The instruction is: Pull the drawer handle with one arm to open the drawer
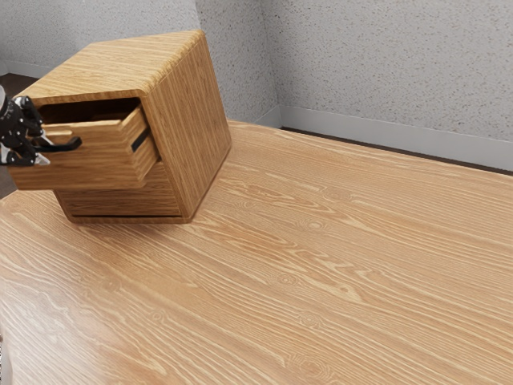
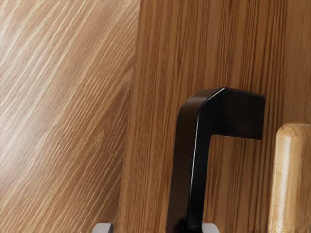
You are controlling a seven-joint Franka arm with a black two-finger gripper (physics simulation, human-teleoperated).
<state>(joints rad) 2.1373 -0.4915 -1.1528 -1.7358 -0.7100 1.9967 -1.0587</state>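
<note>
Though the drawer [image 1: 88, 164] stands partly pulled out of the cabinet [image 1: 180, 120], its inside is hidden. The gripper [image 1: 38, 151] is at the black handle [image 1: 66, 145] on the drawer's face, out from the cabinet's front. I cannot tell whether it is clamped on the handle.

1. The cabinet [image 1: 180, 120] is a light, oak-grained box standing on the bench [image 1: 337, 265] at the exterior view's left, turned at an angle to the wall.
2. Its upper drawer [image 1: 88, 164] is partly pulled out. The front sits clear of the body, with a dark gap above it.
3. The handle [image 1: 64, 146] [image 2: 194, 160] is a glossy black bent bar that juts from the drawer front.
</note>
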